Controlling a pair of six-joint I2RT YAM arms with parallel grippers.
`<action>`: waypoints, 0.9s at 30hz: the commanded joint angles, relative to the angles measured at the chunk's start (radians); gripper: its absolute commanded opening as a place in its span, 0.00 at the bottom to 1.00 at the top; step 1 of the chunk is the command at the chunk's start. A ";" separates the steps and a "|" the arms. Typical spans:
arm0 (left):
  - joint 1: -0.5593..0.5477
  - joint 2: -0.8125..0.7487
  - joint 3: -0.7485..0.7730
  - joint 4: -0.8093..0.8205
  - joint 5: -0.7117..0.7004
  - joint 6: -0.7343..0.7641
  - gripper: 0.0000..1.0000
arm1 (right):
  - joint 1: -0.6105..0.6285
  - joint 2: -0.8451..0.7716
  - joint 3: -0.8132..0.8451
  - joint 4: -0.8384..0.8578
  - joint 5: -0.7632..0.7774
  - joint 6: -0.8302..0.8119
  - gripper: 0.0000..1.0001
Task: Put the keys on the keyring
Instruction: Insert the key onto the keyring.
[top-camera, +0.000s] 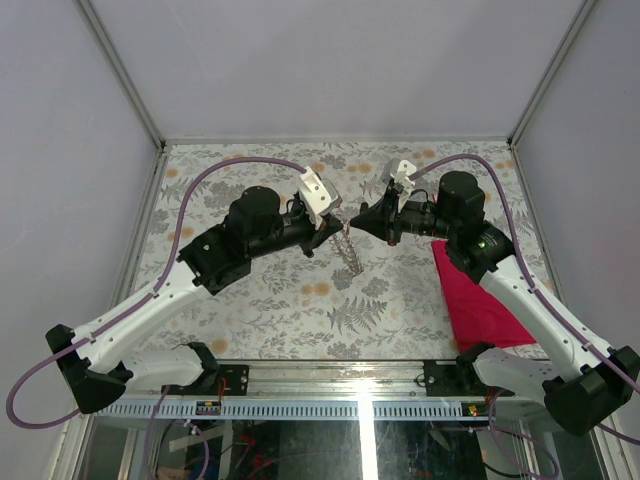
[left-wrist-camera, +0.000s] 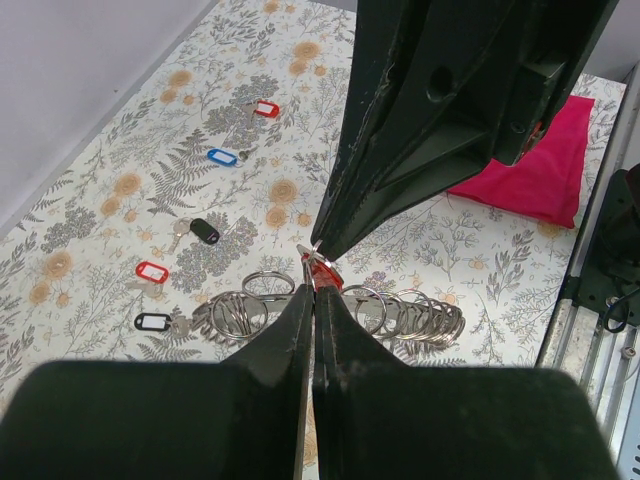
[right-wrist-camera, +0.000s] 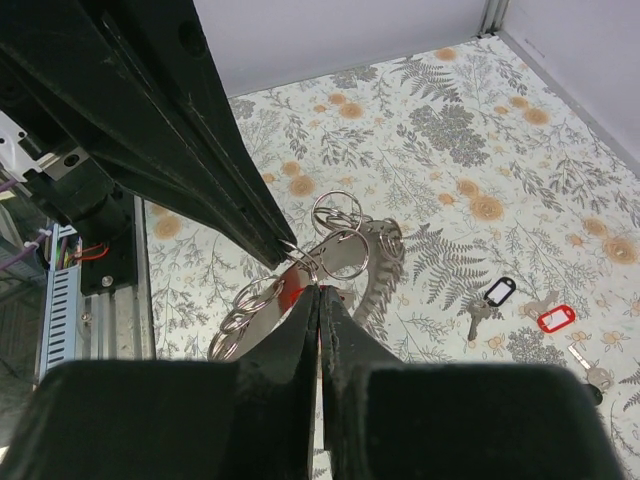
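My two grippers meet tip to tip above the table's middle. The left gripper is shut, with a red key pinched at its tips. Facing it, the right gripper is shut against a small split ring of the keyring, which hangs below both as a floppy band of metal loops. A little red shows beside the right fingers. Loose keys lie on the cloth: red, blue, black, another red and a black-rimmed one.
A red cloth lies at the right under the right arm. The floral tablecloth covers the table, with white walls on three sides and a metal rail along the near edge.
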 joint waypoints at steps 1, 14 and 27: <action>-0.010 -0.033 0.011 0.047 0.008 0.017 0.00 | 0.006 0.002 0.004 0.037 0.032 0.003 0.00; -0.014 -0.046 -0.003 0.051 0.037 0.034 0.00 | 0.006 0.020 0.013 0.041 0.005 0.038 0.00; -0.016 -0.074 -0.028 0.079 0.043 0.044 0.00 | 0.006 0.063 0.059 -0.019 -0.074 0.058 0.06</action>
